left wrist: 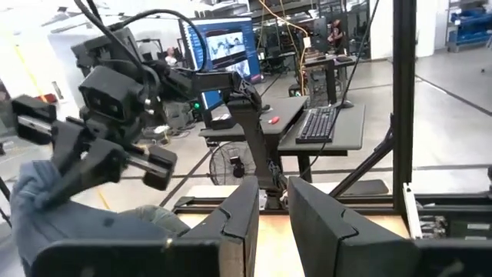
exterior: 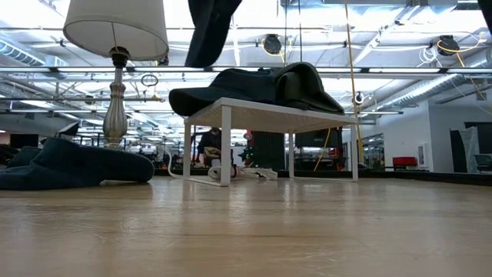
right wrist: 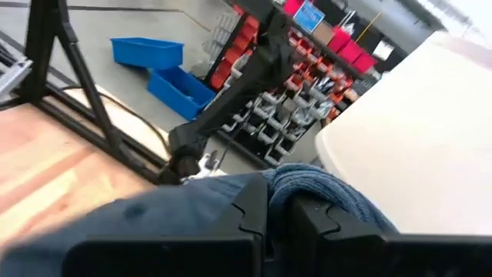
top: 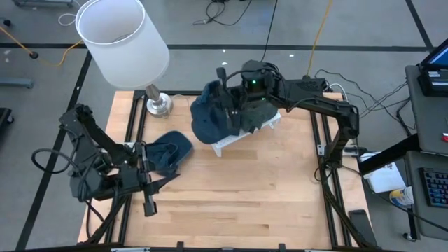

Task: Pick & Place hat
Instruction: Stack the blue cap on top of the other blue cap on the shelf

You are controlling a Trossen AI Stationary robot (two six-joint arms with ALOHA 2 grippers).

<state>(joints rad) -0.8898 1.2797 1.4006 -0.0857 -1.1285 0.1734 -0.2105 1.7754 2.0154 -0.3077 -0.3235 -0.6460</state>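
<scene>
A white rack (top: 241,137) (exterior: 269,115) stands at the table's far middle. A blue hat (top: 208,119) (exterior: 231,83) (right wrist: 146,219) lies on its left end, with a darker hat (exterior: 307,85) beside it. My right gripper (top: 224,91) (exterior: 201,46) (right wrist: 275,219) is shut on another blue hat, held in the air above the rack. Another dark blue hat (top: 171,150) (exterior: 69,165) lies flat on the table's left side. My left gripper (top: 148,203) (left wrist: 274,215) waits near the left front edge, a narrow gap between its fingers, touching nothing. My right gripper pinches the held hat's cloth at its top (right wrist: 319,188) between its two fingers, pointing nearly level, from the right. The cloth bunches up past the fingertips. The hat hangs above the rack; how many layers are caught I cannot tell.
A lamp with a white shade (top: 122,42) (exterior: 115,27) stands on its metal base (top: 159,105) at the far left corner, close to the rack. Bare wood (top: 245,196) stretches across the table's near half. Black frame rails run along both sides.
</scene>
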